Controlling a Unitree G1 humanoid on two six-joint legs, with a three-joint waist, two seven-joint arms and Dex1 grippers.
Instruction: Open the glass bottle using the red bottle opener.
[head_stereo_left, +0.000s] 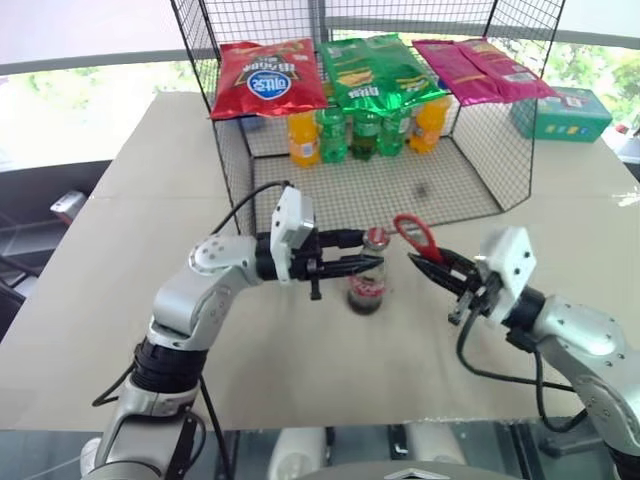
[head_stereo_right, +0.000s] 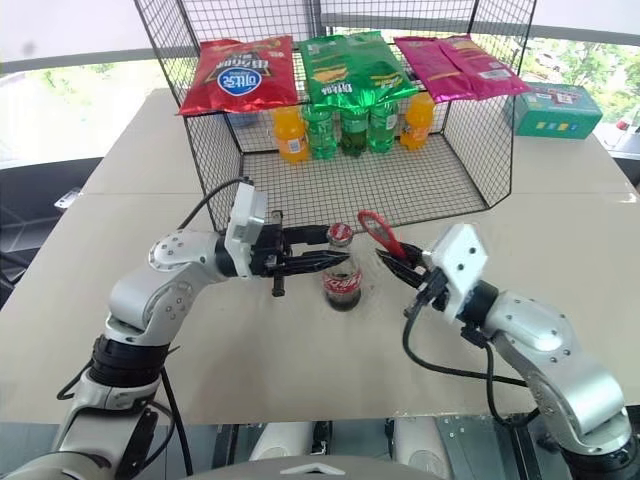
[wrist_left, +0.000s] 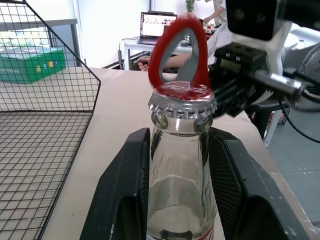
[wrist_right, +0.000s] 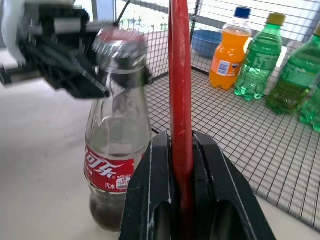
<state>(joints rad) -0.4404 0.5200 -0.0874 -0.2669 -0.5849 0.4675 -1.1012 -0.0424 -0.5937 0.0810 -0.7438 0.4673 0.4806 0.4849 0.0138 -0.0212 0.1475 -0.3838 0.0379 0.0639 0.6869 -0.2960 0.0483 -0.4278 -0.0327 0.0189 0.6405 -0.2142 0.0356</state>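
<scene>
Glass bottle (head_stereo_left: 366, 283) upright on bench (head_stereo_left: 300, 350), just in front of wire cage (head_stereo_left: 420, 190). L pincer (head_stereo_left: 372, 263) clamped on its neck, cap on. R pincer (head_stereo_left: 428, 262) clenched on red opener (head_stereo_left: 414, 237), loop raised just beside cap, contact unclear.

glass bottle (wrist_right: 117, 150) | red label | white Chinese script "可口"

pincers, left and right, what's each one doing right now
Left pincer: shut on the clear glass cola bottle, at its neck.
Right pincer: shut on the flat red bottle opener.
</scene>
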